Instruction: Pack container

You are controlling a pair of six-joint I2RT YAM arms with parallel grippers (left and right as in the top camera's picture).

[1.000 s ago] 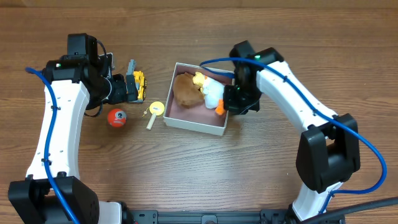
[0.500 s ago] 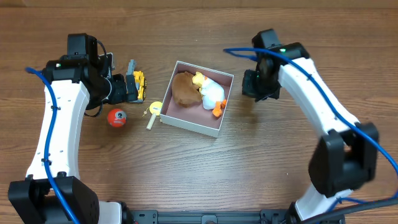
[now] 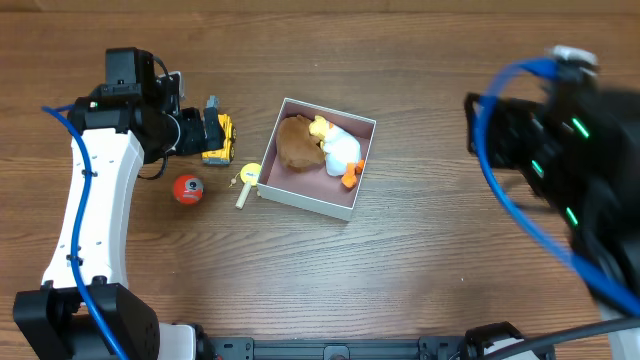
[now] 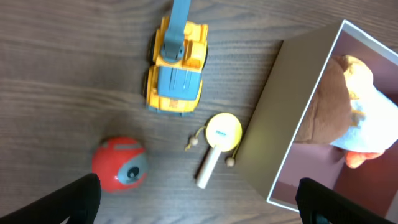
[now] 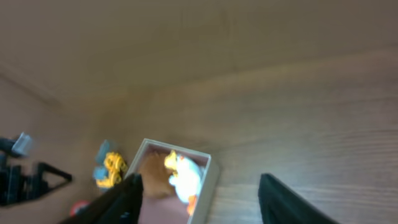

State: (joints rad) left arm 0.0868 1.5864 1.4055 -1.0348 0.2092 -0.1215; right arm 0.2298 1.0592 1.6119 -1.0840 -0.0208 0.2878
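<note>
Left end effector [image 4: 199, 190] hangs spread and empty, the container [image 4: 273, 124] on the surface [image 4: 74, 74] just past one finger [image 4: 323, 202]. Right end effector [image 5: 202, 196], blurred overhead, shows parted, empty fingers only in its wrist view, with the container well ahead.

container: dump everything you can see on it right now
The container is a shallow square box with thin white walls that look like card, a dusty pink floor and an open top. It sits flat on the wooden table, askew to the wood grain. Inside, toward the far side, lie a brown plush and a white plush duck. A yellow drum toy lies just outside one wall; contact unclear.
</note>
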